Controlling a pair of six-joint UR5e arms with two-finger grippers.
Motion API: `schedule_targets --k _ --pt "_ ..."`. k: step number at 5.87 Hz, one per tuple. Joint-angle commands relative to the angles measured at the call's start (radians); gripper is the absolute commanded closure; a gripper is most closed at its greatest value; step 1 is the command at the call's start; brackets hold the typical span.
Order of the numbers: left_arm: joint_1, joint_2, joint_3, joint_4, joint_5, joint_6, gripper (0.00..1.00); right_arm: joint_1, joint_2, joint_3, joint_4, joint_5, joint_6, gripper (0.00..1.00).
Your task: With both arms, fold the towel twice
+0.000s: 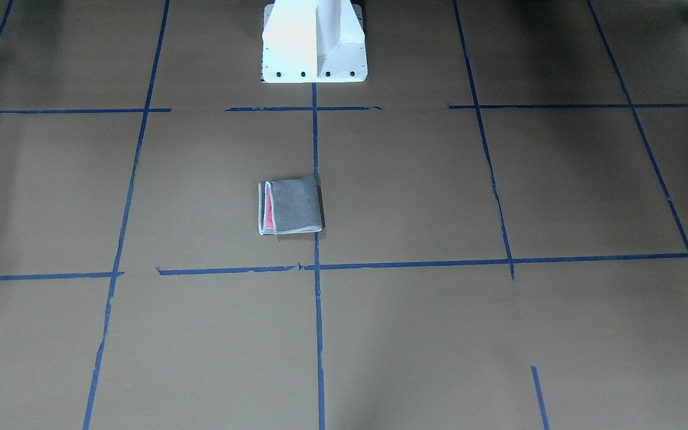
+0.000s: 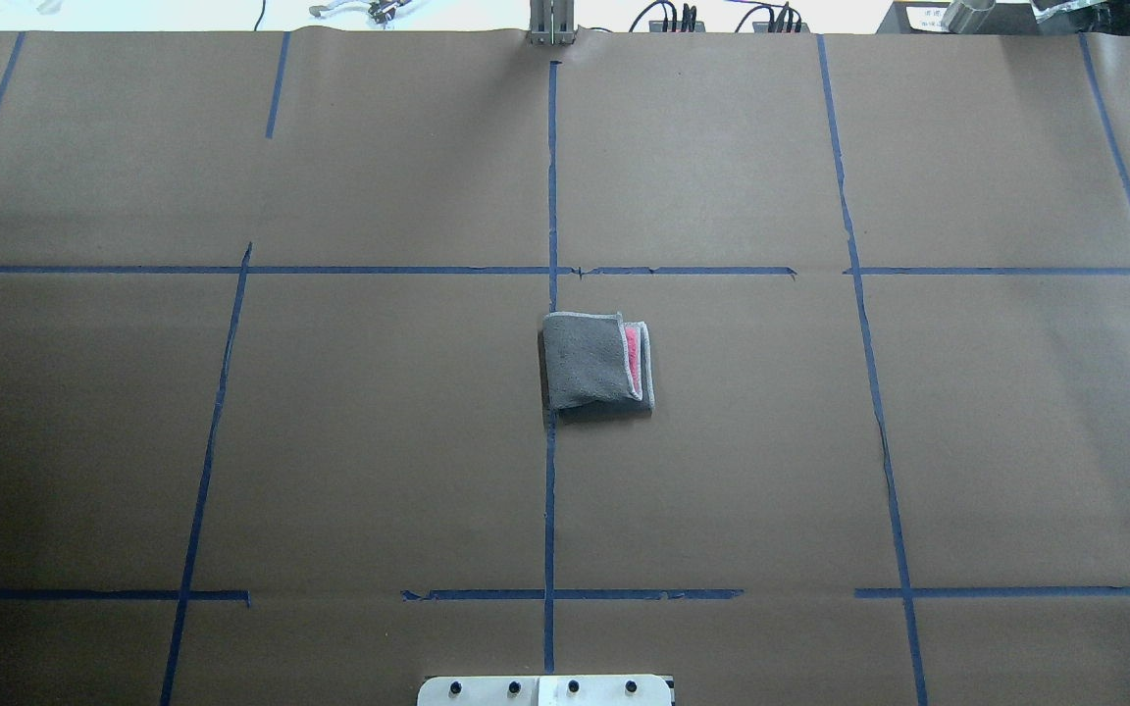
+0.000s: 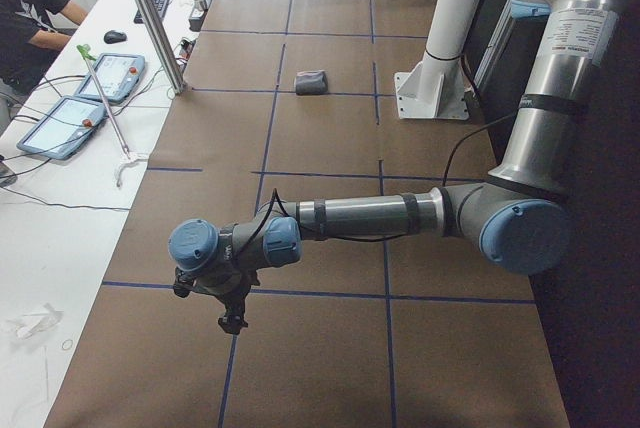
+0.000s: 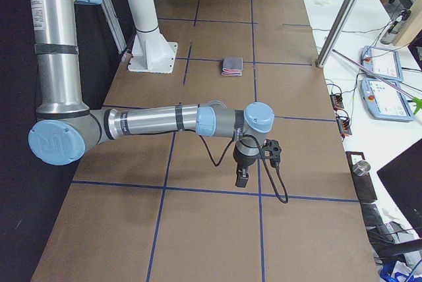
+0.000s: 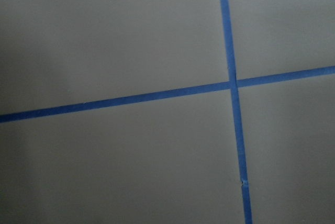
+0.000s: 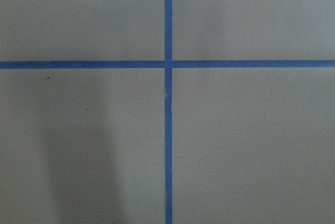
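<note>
The towel (image 2: pixel 592 361) lies folded small at the middle of the table, grey face up, with a pink strip and whitish border along one edge. It also shows in the front-facing view (image 1: pixel 291 206), the left side view (image 3: pixel 311 82) and the right side view (image 4: pixel 232 66). My left gripper (image 3: pixel 233 322) shows only in the left side view, far from the towel near the table's end; it is open. My right gripper (image 4: pixel 241 179) shows only in the right side view, equally far away; it is open. Both wrist views show only brown paper and blue tape.
The white pedestal base (image 1: pixel 314 45) stands at the robot's edge of the table. Blue tape lines (image 2: pixel 550 196) grid the brown paper. Tablets (image 3: pixel 110 76) and a seated person (image 3: pixel 30 8) are beside the table. A metal post (image 4: pixel 339 22) stands at the far edge.
</note>
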Motion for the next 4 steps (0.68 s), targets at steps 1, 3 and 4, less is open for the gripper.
schedule_targets --k 1,3,4 --pt "-0.012 0.065 -0.136 0.095 -0.001 -0.045 0.00 0.000 -0.001 0.001 0.000 0.001 0.002 0.00" --pt "-0.011 0.210 -0.268 0.098 0.005 -0.047 0.00 0.000 -0.001 0.001 0.000 0.001 0.000 0.00" --pt "-0.009 0.203 -0.260 0.096 0.007 -0.045 0.00 0.000 -0.001 -0.001 0.000 0.001 0.000 0.00"
